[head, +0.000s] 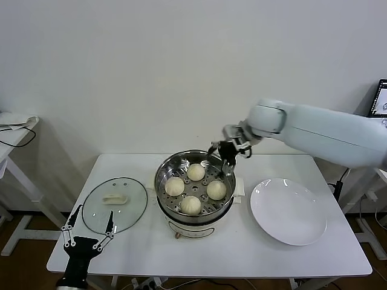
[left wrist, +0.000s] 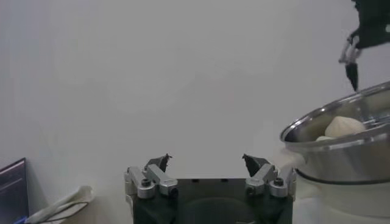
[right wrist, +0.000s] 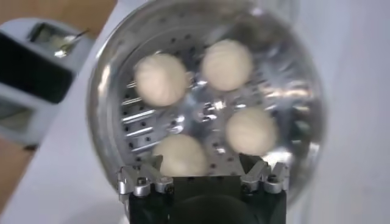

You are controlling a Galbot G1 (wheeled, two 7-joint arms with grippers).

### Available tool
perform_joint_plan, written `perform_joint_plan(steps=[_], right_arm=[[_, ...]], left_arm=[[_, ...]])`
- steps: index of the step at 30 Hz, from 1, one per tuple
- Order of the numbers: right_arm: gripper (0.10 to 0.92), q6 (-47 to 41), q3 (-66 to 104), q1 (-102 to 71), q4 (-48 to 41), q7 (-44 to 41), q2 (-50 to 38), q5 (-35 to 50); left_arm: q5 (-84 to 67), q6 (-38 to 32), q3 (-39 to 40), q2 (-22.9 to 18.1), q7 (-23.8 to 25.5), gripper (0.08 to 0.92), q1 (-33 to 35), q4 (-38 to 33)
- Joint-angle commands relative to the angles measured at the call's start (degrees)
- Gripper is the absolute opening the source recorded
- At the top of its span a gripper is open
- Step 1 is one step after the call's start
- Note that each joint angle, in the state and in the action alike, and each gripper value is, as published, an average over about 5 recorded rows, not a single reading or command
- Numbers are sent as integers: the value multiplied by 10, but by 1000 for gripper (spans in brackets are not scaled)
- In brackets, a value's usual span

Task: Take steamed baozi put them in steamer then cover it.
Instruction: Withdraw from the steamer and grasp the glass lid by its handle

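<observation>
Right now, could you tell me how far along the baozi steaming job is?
Loading looks done: all four baozi sit on the perforated tray in the steamer, and the white plate is bare. In hand: nothing; the right gripper hovers over the steamer's far rim, jaws open. Left: the glass lid lies on the table beside the open left gripper, waiting to go on.

The desk (head: 242,254) is seen from above and in front by the head camera, angled down, with the steamer (head: 193,205) at mid-frame and the cover (head: 115,205) and a white plate (head: 289,211) to either side. The steamer (right wrist: 207,109) is viewed closely from straight overhead by the right wrist camera, four baozi (right wrist: 161,78) filling the frame. From well above the desk at the left hand (left wrist: 209,163), a sideways view toward the wall is given, the steamer (left wrist: 341,146) being shared by all three views.
</observation>
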Motion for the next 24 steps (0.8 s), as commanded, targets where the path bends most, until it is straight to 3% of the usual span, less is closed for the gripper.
perform_joint_plan(steps=[1,10,17,24], right_arm=[[823,150,357,-329,41,527,-172,34],[823,204,797,-763,41,592,-114,31],[823,225,965,-954,46,570,16,-3],[823,229,1030,-1037,72,552,116,-30]], left_arm=[[40,40,10,3,-18,823,-25,5],[101,67,10,7,-20,823,-67,37],[224,91,3,24,-17,823,-105,99],[462,73,14,41,-36,823,-145,221]])
